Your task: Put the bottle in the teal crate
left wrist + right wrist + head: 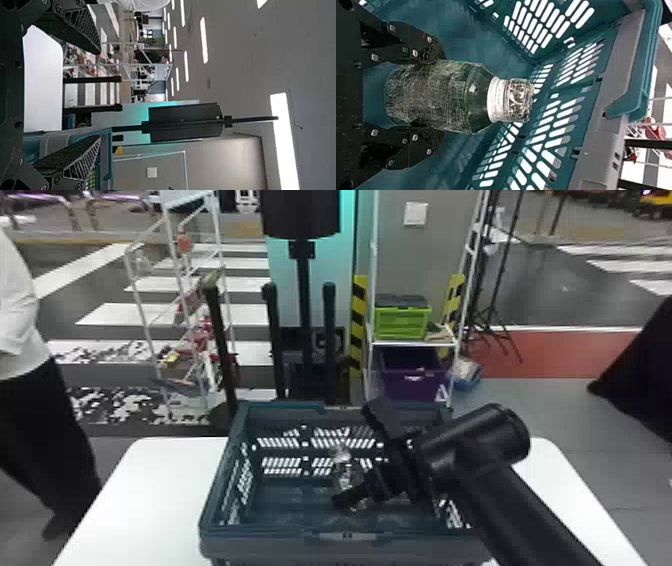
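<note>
The white table (125, 500) bears the teal crate (270, 545) between its left and right edges. The left gripper (99, 95) is spread; the right gripper (356, 489) pinches the bottle (345, 475), cap sideways, within the crate's walls.

The clear, film-wrapped bottle (345, 475) – a white band round its neck – is on its side, inside the open, slotted teal crate (280, 546) on a white table (117, 500).
</note>
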